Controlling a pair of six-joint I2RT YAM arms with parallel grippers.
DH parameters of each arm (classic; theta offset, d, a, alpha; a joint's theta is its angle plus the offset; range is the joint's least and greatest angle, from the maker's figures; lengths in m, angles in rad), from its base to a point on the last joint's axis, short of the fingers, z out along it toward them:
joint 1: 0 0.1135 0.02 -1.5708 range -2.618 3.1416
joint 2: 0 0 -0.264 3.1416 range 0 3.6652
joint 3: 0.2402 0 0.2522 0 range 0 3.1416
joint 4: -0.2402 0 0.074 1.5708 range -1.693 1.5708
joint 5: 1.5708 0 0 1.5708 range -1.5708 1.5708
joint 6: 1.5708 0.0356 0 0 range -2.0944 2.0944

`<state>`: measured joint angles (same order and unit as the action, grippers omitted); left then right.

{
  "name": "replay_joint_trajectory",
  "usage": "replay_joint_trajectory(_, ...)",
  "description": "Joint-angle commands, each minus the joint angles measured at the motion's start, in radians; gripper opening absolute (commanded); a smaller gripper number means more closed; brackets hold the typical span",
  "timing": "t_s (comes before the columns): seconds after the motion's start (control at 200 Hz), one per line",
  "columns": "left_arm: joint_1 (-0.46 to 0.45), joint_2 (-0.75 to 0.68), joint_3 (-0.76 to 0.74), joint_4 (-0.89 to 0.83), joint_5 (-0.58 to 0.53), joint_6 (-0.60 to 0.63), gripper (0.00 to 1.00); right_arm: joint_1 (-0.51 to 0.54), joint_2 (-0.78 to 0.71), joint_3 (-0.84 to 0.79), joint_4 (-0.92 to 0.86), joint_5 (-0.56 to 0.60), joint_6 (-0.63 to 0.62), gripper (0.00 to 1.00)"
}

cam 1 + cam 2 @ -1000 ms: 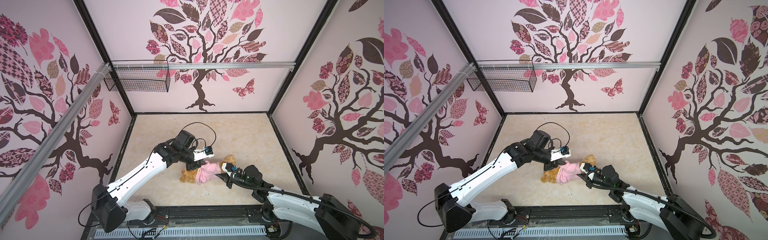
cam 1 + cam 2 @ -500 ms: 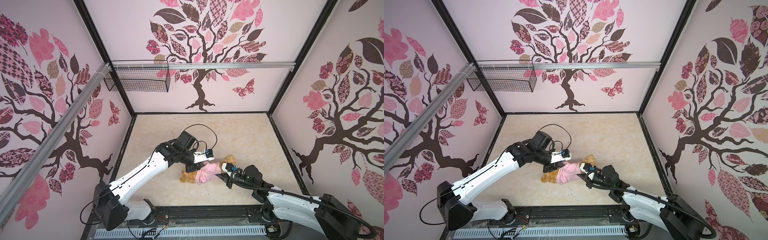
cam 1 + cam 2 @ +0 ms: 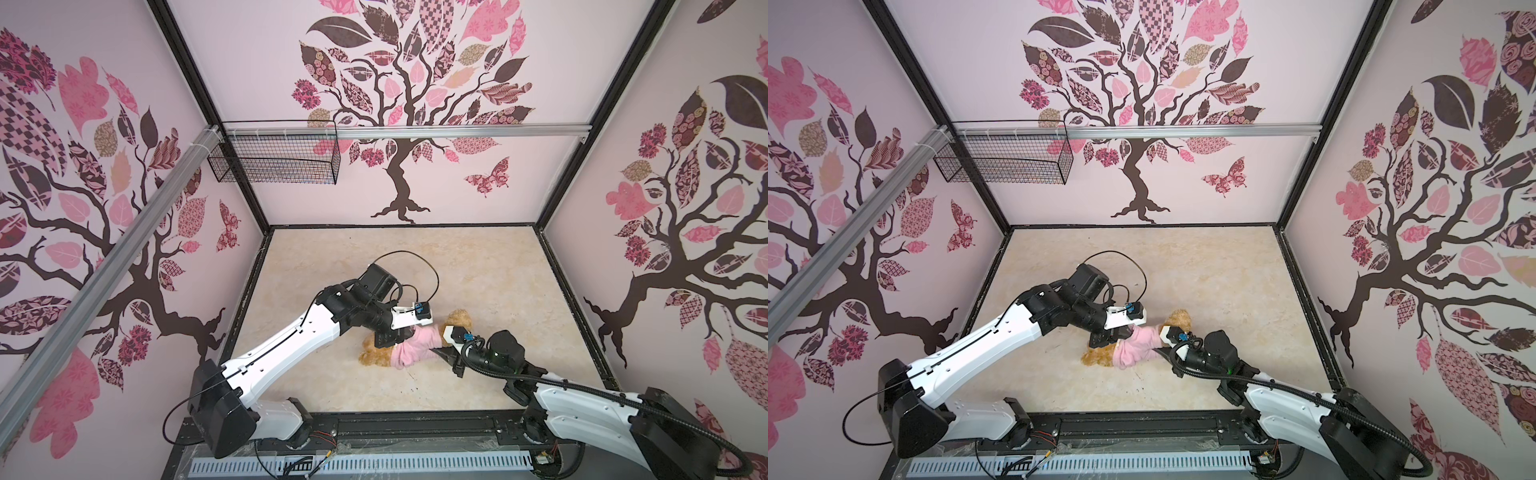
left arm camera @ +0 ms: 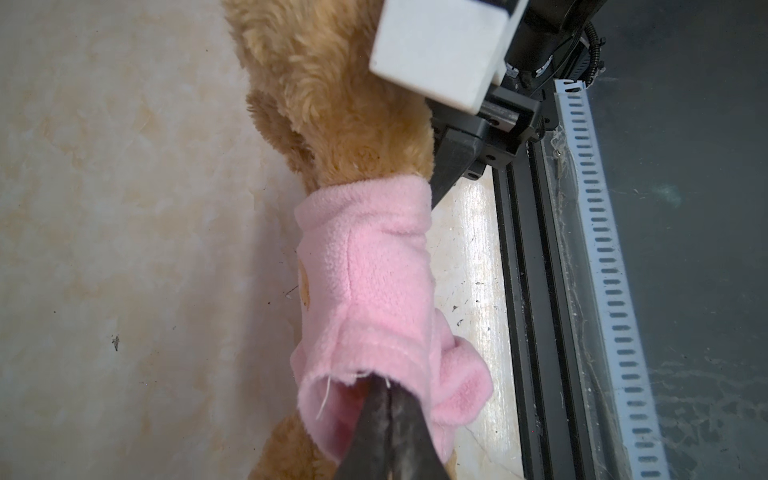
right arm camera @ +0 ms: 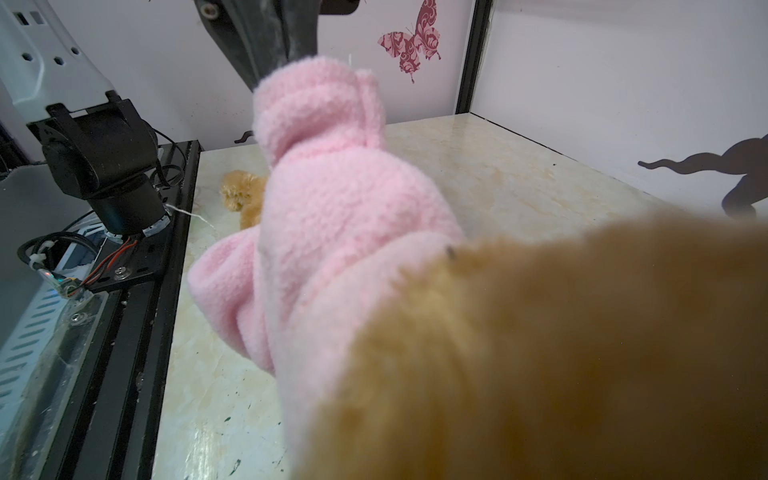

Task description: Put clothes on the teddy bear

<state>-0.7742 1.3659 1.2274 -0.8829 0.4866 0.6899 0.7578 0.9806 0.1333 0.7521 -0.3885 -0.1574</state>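
with left gripper [image 4: 390, 409] pinched shut on pink shirt [image 4: 374, 270] hem, draw it slowly toward legs of teddy bear [image 4: 332, 83] — brace with right gripper [image 3: 444, 353] by bear's neck — can't tell its jaw opening.

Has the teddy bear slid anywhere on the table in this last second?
No. The teddy bear lies just as far from the black front rail as before.

Robot-lab enclosure: black-framed decal walls [image 3: 415, 62], aluminium rail [image 3: 457, 131], wire basket [image 3: 274, 164], marble-look tabletop [image 3: 478, 266].
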Motion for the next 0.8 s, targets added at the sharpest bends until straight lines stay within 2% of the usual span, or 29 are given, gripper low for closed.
replay_joint_trajectory(0.0,-0.003,0.031,0.047,0.015,-0.033,0.010,0.11,-0.001,-0.006,0.012,0.065,-0.021,0.005,0.14)
replay_joint_trajectory(0.08,-0.002,0.046,0.048,0.019,-0.031,0.005,0.15,-0.001,-0.006,0.011,0.070,-0.023,0.006,0.14)
replay_joint_trajectory(0.48,-0.015,0.079,0.000,0.060,0.123,-0.033,0.32,-0.001,-0.021,0.005,0.118,-0.017,0.048,0.14)
replay_joint_trajectory(0.795,-0.055,0.106,-0.015,0.029,0.123,-0.011,0.42,0.000,-0.055,0.034,0.151,0.028,0.142,0.13)
